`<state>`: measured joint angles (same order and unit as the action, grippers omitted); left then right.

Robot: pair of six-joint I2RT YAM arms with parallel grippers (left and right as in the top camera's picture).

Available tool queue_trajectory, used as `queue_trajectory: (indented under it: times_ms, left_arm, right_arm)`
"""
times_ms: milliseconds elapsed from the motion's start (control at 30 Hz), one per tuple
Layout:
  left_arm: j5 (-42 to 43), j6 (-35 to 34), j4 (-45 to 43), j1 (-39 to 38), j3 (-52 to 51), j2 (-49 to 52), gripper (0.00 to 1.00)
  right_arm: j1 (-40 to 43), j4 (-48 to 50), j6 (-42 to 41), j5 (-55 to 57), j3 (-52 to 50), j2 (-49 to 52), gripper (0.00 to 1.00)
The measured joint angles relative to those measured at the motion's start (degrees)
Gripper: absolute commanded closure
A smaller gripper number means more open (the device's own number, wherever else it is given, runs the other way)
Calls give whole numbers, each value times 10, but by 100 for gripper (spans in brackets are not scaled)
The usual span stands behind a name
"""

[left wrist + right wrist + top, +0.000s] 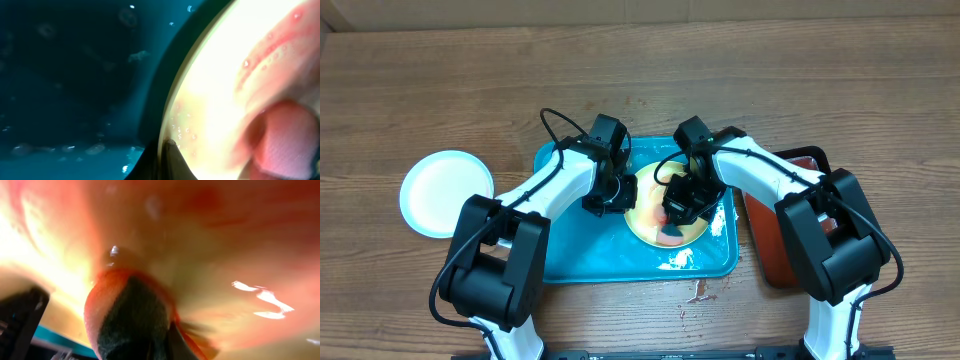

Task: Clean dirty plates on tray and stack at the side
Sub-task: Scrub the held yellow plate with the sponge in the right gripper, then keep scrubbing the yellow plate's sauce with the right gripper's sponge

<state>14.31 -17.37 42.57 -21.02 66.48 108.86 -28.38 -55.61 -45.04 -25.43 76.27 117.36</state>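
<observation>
In the overhead view, the left gripper (611,197) and right gripper (680,208) cover much of the yellow plate (642,214), and you cannot see their fingertips. The right arm (790,195) hides most of the red tray (766,245). The right wrist view is blurred: you cannot identify the dark, orange-edged object (132,320). The left wrist view cuts the plate off at its right edge.
</observation>
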Motion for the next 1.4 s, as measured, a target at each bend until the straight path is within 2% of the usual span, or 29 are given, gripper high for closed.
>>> queue_trajectory:
  times_ms: [133,367,633,933,1200,1400]
  left_arm:
    - [3,0,4,0,1,1,96]
    - [3,0,4,0,1,1,95]
    - [1,-1,11,2,1,1,96]
    - [0,-1,11,2,1,1,96]
    - [-3,0,15,3,2,1,96]
    - [-3,0,16,4,2,1,96]
  right_arm:
    - [12,-33,3,93,25,0,96]
    - [21,-24,53,169,37,-1,96]
    - [13,68,139,198,37,-2,96]
    - [-5,187,184,143,37,11,96]
    - [-33,195,181,51,37,20,96]
    - [-54,194,168,34,36,22,96]
